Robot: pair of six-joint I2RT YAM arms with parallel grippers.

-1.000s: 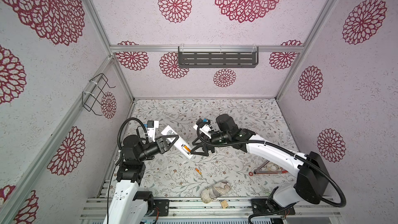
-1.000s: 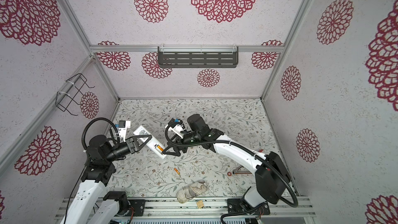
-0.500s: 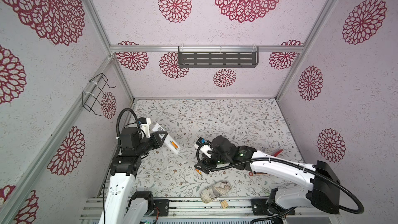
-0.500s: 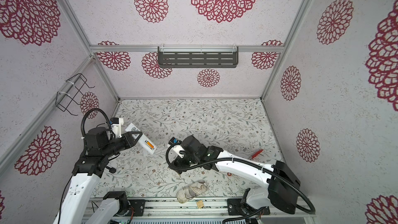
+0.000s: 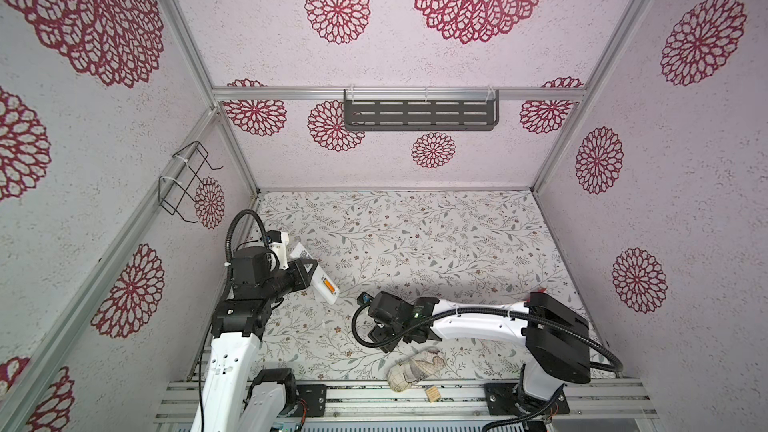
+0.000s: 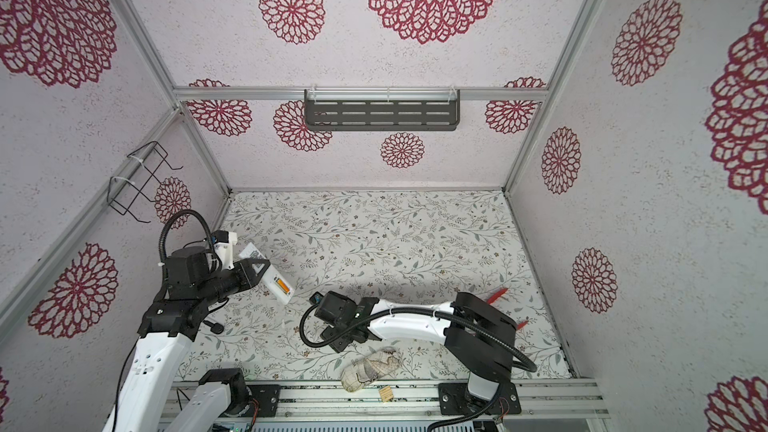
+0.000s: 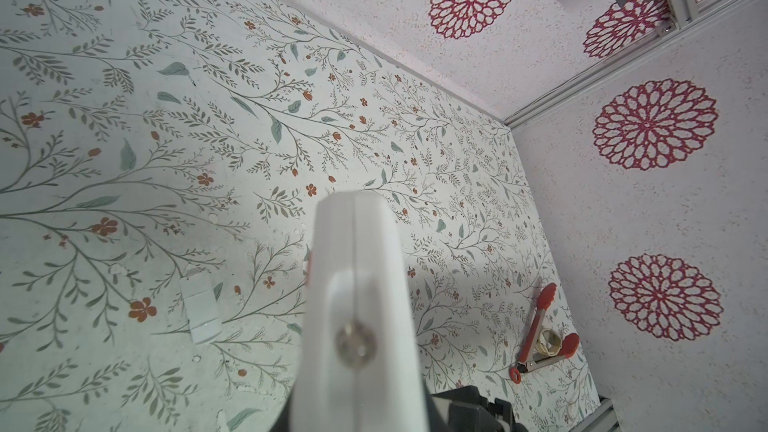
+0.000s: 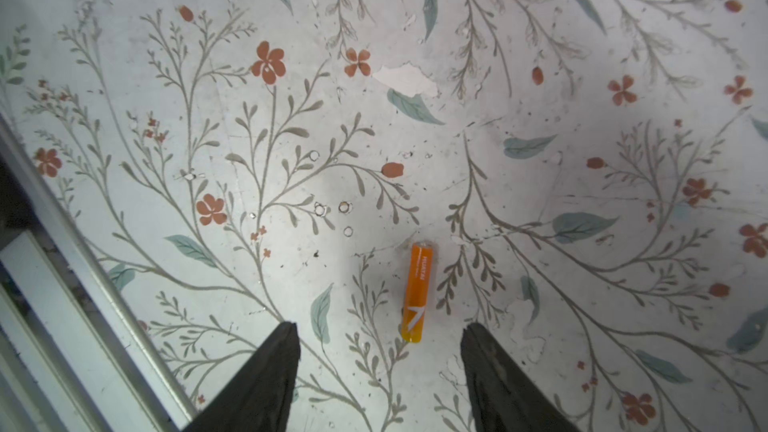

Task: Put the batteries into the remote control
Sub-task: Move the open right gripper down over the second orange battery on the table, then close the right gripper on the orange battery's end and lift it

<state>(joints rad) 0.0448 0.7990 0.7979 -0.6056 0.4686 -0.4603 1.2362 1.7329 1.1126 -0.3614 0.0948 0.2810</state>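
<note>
Left arm (image 5: 226,367): my link nearest the front rail (image 5: 357,394) wears a white shell; further from it, black joint housings.
Right arm (image 5: 473,320): one long white link, with my bulkiest black housing on the end nearer the rail.
Hoses (image 5: 598,351): black, ribbed, one along each arm, cinched with white ties.
Camera bracket (image 5: 279,249): white, on my left wrist.
Base plates (image 5: 498,403): black, silver-screwed onto the rail.
Right gripper (image 8: 379,326): my two matte black fingers (image 8: 257,380), tapering to blunt tips.

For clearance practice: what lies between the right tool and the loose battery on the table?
Only bare table separates the right tool and the battery, shown in the right wrist view.
</note>
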